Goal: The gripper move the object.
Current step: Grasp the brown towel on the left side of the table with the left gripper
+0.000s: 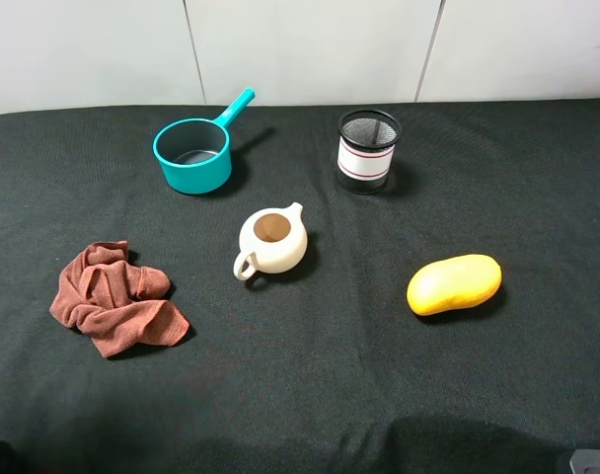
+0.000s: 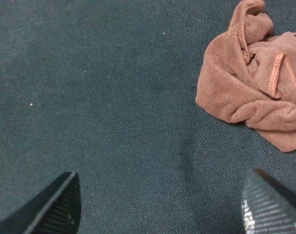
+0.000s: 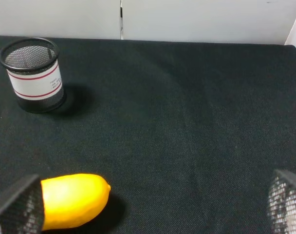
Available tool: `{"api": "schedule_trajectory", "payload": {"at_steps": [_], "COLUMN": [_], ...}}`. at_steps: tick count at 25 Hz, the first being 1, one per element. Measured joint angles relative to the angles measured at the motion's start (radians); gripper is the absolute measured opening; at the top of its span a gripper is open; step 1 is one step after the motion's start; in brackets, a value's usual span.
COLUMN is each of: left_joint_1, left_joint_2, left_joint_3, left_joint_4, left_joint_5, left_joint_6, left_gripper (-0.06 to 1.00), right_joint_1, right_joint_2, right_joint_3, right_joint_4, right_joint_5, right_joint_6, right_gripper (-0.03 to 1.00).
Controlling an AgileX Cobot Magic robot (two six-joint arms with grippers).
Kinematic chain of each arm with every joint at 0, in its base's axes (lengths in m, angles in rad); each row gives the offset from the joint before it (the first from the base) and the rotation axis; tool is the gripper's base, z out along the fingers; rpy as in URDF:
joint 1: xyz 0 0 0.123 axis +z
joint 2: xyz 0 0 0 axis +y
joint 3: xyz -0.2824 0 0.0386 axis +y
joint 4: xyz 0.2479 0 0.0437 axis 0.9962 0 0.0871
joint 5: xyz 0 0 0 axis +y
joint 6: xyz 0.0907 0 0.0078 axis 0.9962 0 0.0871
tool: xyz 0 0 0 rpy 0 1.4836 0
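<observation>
On the black table cloth lie a crumpled red-brown cloth (image 1: pixel 115 299), a white teapot (image 1: pixel 271 242) with a brown inside, a yellow mango (image 1: pixel 454 283), a teal saucepan (image 1: pixel 194 153) and a black mesh pen holder (image 1: pixel 367 150). My left gripper (image 2: pixel 157 209) is open and empty, high over bare cloth, with the red-brown cloth (image 2: pixel 257 78) ahead and to one side. My right gripper (image 3: pixel 153 207) is open and empty; the mango (image 3: pixel 72 200) lies well beyond the fingertips and the pen holder (image 3: pixel 33 73) stands farther off.
The black cloth (image 1: pixel 310 395) covers the whole table. A white panelled wall (image 1: pixel 310 44) runs along the far edge. Only slivers of the arms show at the bottom corners of the exterior high view.
</observation>
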Motion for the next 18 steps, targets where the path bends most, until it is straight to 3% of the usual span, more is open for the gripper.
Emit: {"api": "schedule_trajectory", "payload": {"at_steps": [18], "left_joint_1": [-0.015], "left_joint_2": [0.528], "left_joint_3": [-0.052], "left_joint_4": [-0.015], "left_joint_5": [-0.259], "left_joint_6": [0.0], "left_gripper": [0.68], "right_joint_1": [0.0], "right_joint_2": [0.0], "right_joint_3": [0.0], "right_joint_4": [0.0], "right_joint_5": [0.0], "right_joint_6": [0.0], "right_gripper": [0.69]}}
